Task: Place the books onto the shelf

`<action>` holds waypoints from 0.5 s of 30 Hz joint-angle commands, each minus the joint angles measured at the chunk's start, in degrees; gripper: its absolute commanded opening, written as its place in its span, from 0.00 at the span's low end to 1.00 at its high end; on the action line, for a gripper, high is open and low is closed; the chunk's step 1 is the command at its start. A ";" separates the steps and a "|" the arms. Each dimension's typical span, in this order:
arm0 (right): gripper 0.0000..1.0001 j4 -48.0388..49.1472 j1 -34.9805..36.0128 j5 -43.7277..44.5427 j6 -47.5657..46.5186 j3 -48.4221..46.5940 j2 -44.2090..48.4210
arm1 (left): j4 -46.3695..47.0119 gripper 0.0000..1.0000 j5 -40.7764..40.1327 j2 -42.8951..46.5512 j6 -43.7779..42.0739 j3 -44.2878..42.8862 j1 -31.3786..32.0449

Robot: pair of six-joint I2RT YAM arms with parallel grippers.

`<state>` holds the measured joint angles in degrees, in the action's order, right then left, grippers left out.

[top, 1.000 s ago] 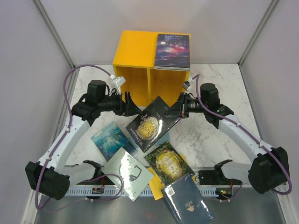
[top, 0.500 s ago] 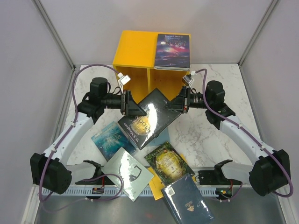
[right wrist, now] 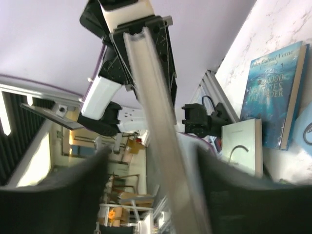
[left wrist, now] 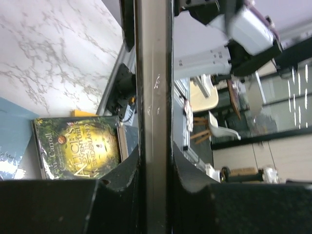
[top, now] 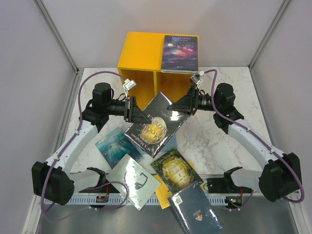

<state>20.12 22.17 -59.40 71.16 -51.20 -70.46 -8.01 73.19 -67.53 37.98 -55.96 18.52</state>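
Note:
A black book with gold lettering [top: 156, 124] hangs tilted just in front of the yellow shelf [top: 141, 53]. My left gripper [top: 140, 116] is shut on its left edge. In the left wrist view the book's edge [left wrist: 153, 73] is pinched between both jaws of that gripper [left wrist: 155, 151]. My right gripper [top: 178, 106] is at the book's right corner. In the right wrist view its jaws [right wrist: 153, 161] stand apart, with gaps on either side of the book's edge [right wrist: 146, 83]. A dark purple-blue book [top: 180, 52] lies on top of the shelf.
Below the held book, on the marble table, lie a teal book [top: 117, 145], a pale grey book [top: 132, 180], a green-gold book [top: 174, 168] and a navy book [top: 196, 208]. A yellow book [top: 163, 197] and a light blue one [top: 168, 145] peek out. Grey walls stand on both sides.
My left gripper has closed on the black book's left edge. My right gripper, which was gripping the book, has opened its jaws. The book has shifted slightly.

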 commanded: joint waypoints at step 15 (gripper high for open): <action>0.98 5.73 0.24 8.42 8.48 -7.60 -0.12 | 19.51 0.02 -15.98 -2.60 27.57 -20.40 -2.09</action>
<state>25.69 20.58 -49.36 77.67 -57.06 -70.46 -7.88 63.48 -69.23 53.45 -67.70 17.93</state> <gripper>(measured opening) 0.979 0.253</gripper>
